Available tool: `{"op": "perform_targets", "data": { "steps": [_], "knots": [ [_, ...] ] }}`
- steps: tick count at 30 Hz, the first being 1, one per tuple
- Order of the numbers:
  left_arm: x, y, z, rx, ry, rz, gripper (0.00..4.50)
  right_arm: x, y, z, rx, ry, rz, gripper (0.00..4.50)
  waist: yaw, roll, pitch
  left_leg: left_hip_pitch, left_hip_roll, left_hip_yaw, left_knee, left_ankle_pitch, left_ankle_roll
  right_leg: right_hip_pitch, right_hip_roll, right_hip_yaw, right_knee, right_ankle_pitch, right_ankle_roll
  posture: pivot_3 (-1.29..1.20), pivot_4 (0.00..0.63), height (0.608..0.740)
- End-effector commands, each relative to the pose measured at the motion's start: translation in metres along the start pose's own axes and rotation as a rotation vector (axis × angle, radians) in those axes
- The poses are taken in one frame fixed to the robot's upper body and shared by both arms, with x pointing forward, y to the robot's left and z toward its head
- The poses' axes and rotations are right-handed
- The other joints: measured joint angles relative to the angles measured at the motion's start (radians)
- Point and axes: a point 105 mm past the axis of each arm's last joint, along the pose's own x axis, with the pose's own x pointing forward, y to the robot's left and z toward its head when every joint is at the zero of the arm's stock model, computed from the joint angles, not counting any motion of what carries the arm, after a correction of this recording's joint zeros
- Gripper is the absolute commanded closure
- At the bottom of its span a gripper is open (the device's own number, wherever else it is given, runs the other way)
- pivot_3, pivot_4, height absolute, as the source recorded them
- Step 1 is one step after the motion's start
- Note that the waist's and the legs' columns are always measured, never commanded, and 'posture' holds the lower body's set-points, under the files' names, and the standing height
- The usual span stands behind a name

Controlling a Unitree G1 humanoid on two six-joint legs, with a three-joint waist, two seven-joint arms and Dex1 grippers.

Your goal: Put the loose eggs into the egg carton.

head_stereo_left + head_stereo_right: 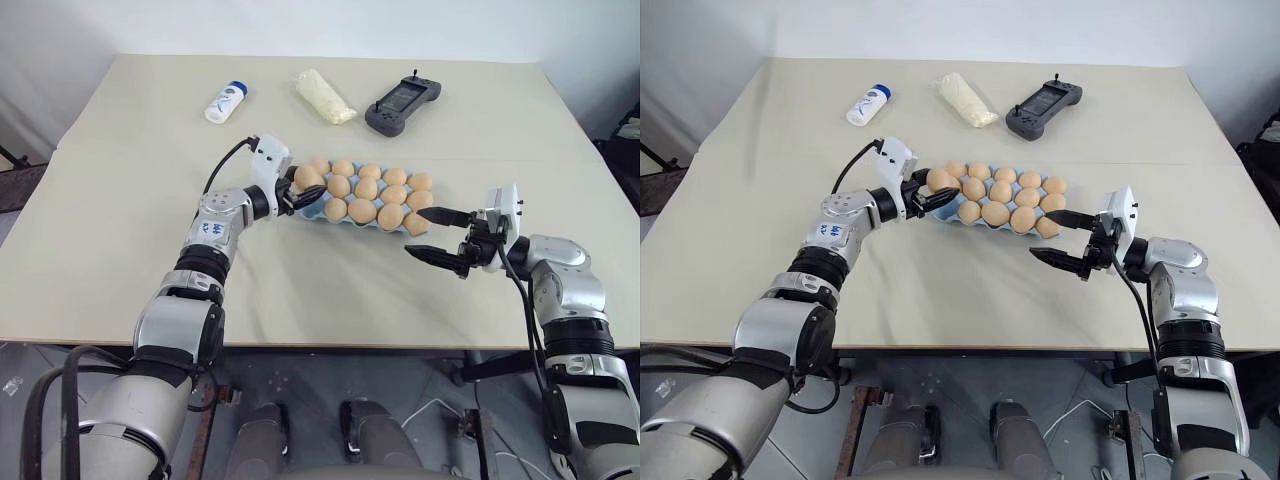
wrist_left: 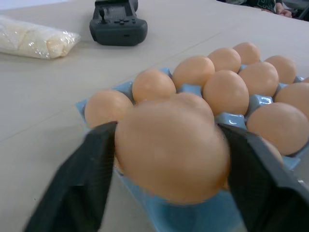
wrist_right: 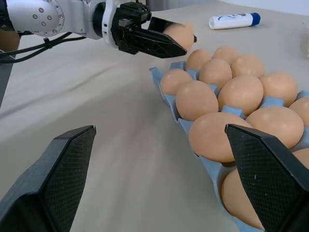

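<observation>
The light blue egg carton (image 1: pixel 313 212) lies mid-table with tan eggs (image 1: pixel 366 188) in several cups. One more egg (image 1: pixel 308 178) sits between the black fingers of my left gripper (image 1: pixel 300 190), just over the carton's left end. The fingers press against both of its sides (image 2: pixel 99 159). I cannot tell whether this egg rests in a cup. My right gripper (image 1: pixel 440 236) stands open and empty on the table side by the carton's right end, fingers pointing towards the carton.
At the back of the table lie a white bottle (image 1: pixel 226 102), a plastic bag of pale stuff (image 1: pixel 325 96) and a black handheld controller (image 1: pixel 402 104). Bare tabletop stretches in front of the carton to the near edge (image 1: pixel 330 345).
</observation>
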Motion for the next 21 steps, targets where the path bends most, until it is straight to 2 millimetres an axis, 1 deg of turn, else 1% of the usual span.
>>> {"op": "perform_targets", "data": {
  "steps": [1,3,7,9,11,14,15,17,21],
  "knots": [
    [0.003,-0.003,0.026,0.02,-0.084,-0.027,0.07,-0.005,-0.003,0.014,-0.044,-0.031,-0.019,0.0,-0.001,0.0,0.0,0.0,0.0,0.0,0.0,0.0,0.0,0.0,0.0,0.0,0.0,0.0,0.0,0.0,0.15,0.74],
    [0.001,-0.003,0.031,0.02,-0.103,-0.039,0.07,-0.005,-0.003,0.014,-0.044,-0.03,-0.017,0.0,-0.002,0.0,0.0,0.0,0.0,0.0,0.0,0.0,0.0,0.0,0.0,0.0,0.0,0.0,0.0,0.0,0.15,0.74],
    [-0.007,0.006,0.046,0.02,-0.171,-0.009,0.07,-0.003,-0.004,0.015,-0.047,-0.029,-0.01,0.0,-0.001,0.0,0.0,0.0,0.0,0.0,0.0,0.0,0.0,0.0,0.0,0.0,0.0,0.0,0.0,0.0,0.15,0.74],
    [-0.018,0.014,0.055,0.045,-0.212,0.018,0.07,-0.002,-0.004,0.017,-0.052,-0.029,-0.003,0.0,-0.002,0.0,0.0,0.0,0.0,0.0,0.0,0.0,0.0,0.0,0.0,0.0,0.001,0.0,0.0,0.0,0.15,0.74],
    [-0.03,0.021,0.057,0.037,-0.229,0.031,0.07,0.0,-0.005,0.019,-0.056,-0.029,0.003,0.0,-0.006,0.0,0.0,0.001,0.0,0.0,0.0,0.0,0.0,0.0,0.0,0.001,0.001,0.0,0.0,0.0,0.15,0.74],
    [-0.053,0.024,0.038,-0.008,-0.173,0.005,0.07,0.0,-0.008,0.02,-0.062,-0.023,0.008,0.0,-0.008,0.0,0.0,0.001,0.001,0.001,0.0,0.0,-0.001,0.0,0.0,0.001,0.001,0.0,0.0,0.0,0.15,0.74],
    [-0.063,0.022,0.033,-0.035,-0.169,-0.021,0.07,0.0,-0.009,0.02,-0.064,-0.019,0.009,0.0,-0.01,0.0,0.0,0.001,0.001,0.001,-0.001,0.0,-0.001,0.0,0.0,0.001,0.002,0.0,0.0,0.0,0.15,0.74],
    [-0.085,0.019,0.025,-0.03,-0.174,-0.058,0.07,0.001,-0.012,0.021,-0.067,-0.011,0.011,0.0,-0.011,0.0,0.0,0.002,0.001,0.001,-0.001,0.0,-0.001,0.0,0.0,0.001,0.003,0.0,0.0,0.0,0.15,0.74],
    [-0.125,0.021,-0.002,-0.048,-0.091,-0.053,0.07,0.003,-0.016,0.021,-0.073,0.003,0.023,0.0,-0.009,0.0,0.0,0.001,0.001,0.0,0.0,0.0,0.0,0.0,0.0,0.001,0.002,0.0,0.0,0.0,0.15,0.74]
  ]
}}
